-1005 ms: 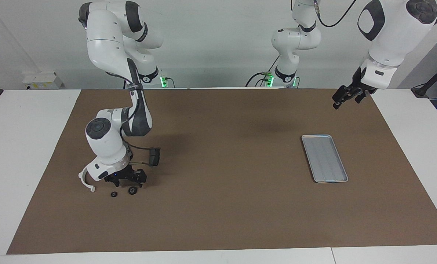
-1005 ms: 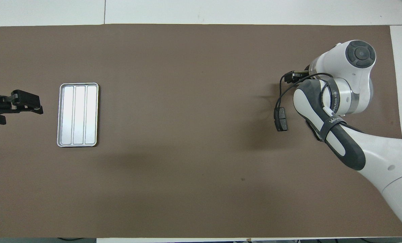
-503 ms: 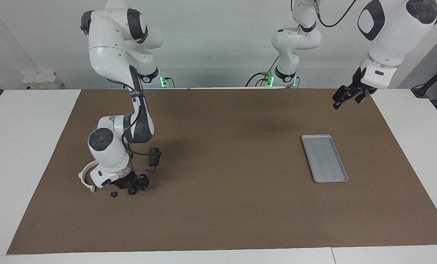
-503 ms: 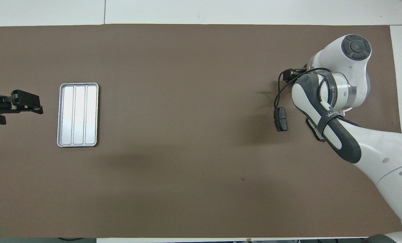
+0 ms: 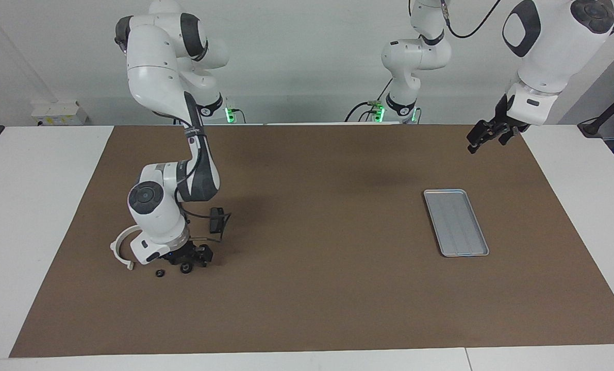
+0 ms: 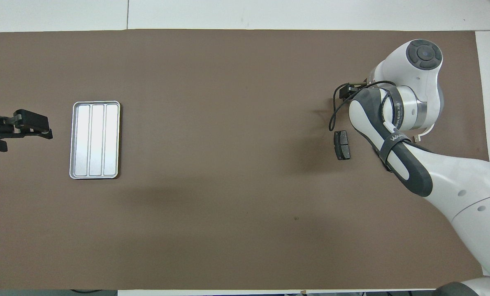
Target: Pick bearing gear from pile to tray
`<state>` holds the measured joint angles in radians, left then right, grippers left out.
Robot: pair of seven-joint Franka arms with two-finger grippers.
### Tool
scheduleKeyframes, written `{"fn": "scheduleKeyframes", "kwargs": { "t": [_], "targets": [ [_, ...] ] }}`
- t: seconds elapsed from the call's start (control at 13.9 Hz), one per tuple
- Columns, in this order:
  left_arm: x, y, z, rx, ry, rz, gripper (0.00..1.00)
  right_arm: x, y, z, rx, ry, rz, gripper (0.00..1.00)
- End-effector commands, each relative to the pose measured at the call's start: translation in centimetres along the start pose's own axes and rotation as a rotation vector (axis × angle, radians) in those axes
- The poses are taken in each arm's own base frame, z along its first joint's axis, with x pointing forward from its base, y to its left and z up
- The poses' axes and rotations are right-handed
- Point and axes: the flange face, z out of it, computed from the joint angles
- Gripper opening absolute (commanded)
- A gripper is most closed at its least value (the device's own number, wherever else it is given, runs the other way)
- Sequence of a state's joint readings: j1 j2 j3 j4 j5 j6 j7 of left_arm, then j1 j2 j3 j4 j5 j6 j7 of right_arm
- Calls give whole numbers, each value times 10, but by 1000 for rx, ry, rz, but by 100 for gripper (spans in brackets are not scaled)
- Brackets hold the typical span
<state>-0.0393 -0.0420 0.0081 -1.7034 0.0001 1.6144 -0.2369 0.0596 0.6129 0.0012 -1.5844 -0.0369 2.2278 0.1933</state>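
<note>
gear (image 5: 186,268) under right gripper (image 5: 187,258), unheld

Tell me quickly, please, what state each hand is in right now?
Left hand: open, empty, waiting in the air near the tray.
Right hand: open, low over a small black round part in the pile; no grip visible.

Silver-grey ridged tray (image 5: 456,222), brown mat (image 5: 317,304)
</note>
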Motion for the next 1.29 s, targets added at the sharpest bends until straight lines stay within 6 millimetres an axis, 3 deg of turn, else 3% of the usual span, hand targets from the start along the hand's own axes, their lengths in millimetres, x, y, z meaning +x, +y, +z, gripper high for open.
{"fn": "scheduleKeyframes", "kwargs": {
  "t": [0.0,0.43,0.65,1.08,1.22],
  "targets": [
    [-6,-1,-5,-16,0,3,100,11,-2,-1,-12,-16,14,100],
    [-6,-1,-5,-16,0,3,100,17,3,1,-12,-18,22,100],
    [-6,-1,-5,-16,2,3,100,19,3,1,-9,-9,24,95],
    [-6,-1,-5,-16,2,3,100,19,4,1,-3,-4,29,56],
    [-6,-1,-5,-16,2,3,100,20,10,1,-7,-2,34,38]
  ]
}}
